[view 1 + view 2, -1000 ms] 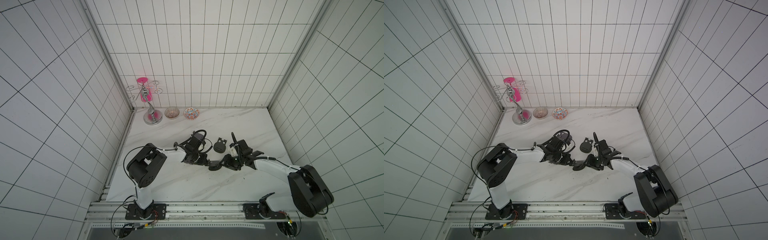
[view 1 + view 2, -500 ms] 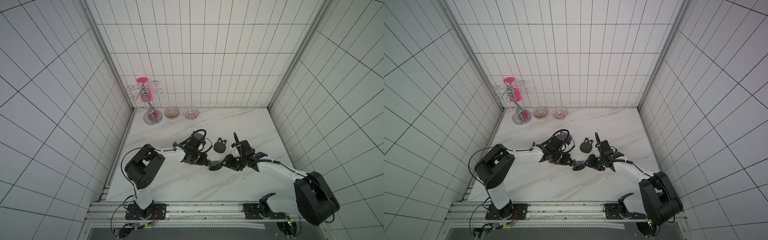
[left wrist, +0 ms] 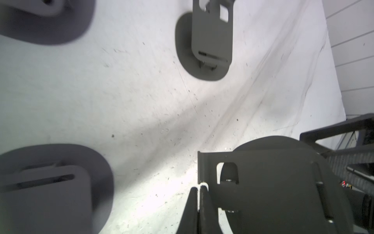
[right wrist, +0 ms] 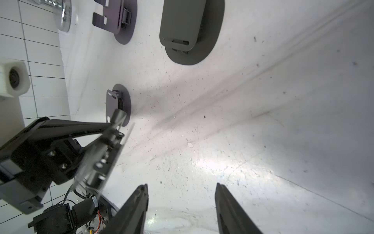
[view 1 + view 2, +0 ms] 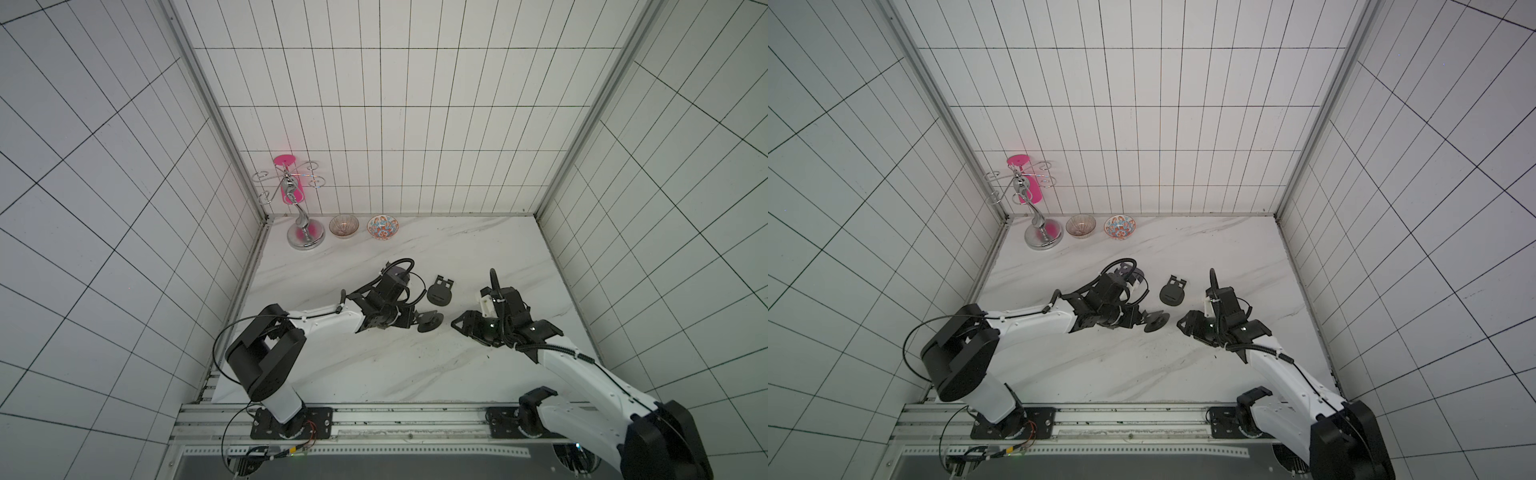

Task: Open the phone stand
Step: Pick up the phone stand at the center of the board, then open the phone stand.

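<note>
Left arm: stretched low and forward over the marble table (image 5: 374, 374), wrist near the middle. My left gripper (image 5: 411, 324) is clamped tight on the phone stand (image 5: 430, 322). In the left wrist view the two fingertips (image 3: 194, 194) pinch the thin edge of the stand's flat plate (image 3: 283, 182), with no gap between the jaws. The stand sits tilted in the grip, its round base turned partly on edge, in both top views (image 5: 1156, 322).

Right arm: reaches in from the right side, elbow raised, wrist angled down toward the stand. My right gripper (image 5: 459, 328) hangs just beside the stand but apart from it. Its jaws are spread wide with only bare marble between them (image 4: 182, 202); it has hold of nothing.

Surroundings: a second stand (image 5: 439, 293) lies flat on the table just behind the gap between the two grippers, clear of both. At the back wall stand a chrome rack (image 5: 305, 237) with a pink piece on it, a brown bowl (image 5: 344, 225) and a patterned bowl (image 5: 382, 227), all well apart from the work.

The right wrist view shows more dark stands (image 4: 190, 30) on the marble than the top views do; I cannot match them up.
</note>
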Robot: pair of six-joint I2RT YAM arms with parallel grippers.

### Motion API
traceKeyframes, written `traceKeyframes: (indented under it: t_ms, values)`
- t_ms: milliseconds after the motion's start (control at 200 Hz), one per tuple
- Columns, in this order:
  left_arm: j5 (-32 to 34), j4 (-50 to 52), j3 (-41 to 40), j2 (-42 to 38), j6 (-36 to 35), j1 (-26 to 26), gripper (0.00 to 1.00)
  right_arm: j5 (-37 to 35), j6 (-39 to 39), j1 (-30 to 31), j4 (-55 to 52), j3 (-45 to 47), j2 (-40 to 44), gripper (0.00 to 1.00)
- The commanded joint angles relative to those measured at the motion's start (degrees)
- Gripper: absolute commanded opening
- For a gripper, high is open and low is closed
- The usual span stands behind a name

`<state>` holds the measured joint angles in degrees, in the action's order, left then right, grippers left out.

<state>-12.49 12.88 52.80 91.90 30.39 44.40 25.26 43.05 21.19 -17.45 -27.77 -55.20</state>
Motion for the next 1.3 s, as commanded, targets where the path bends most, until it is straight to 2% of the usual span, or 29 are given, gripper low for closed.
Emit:
traceKeyframes:
  t_ms: [0,120,325,485,690,900,1294]
  values:
    - [4.7,-1.55,0.28,-3.18,2.31,-0.23,0.02,5.14,7.84,-0.89,6.74,5.11,4.42,0.59]
    - [6.34,-0.78,0.27,-6.28,4.14,0.23,0.02,5.3,9.34,-0.82,7.93,6.33,7.72,0.58]
    - [13.78,7.78,4.72,-8.58,4.96,1.72,0.01,-3.27,1.31,1.04,0.7,-1.65,8.52,0.62]
    - [24.37,14.55,8.79,-10.33,9.59,5.29,0.0,-4.85,1.16,1.71,4.31,-6.1,3.57,0.61]
    - [32.45,18.72,12.49,-9.37,17.53,9.75,0.0,-11.31,3.49,9.49,15.19,-7.31,0.7,0.53]
    - [35.37,22.09,16.25,-7.79,20.34,12.02,0.0,-14.31,3.73,12.26,21.32,-8.34,-0.16,0.47]
    - [38.02,25.0,18.62,-8.05,21.26,12.72,0.0,-15.16,3.16,15.59,25.29,-9.36,0.89,0.5]
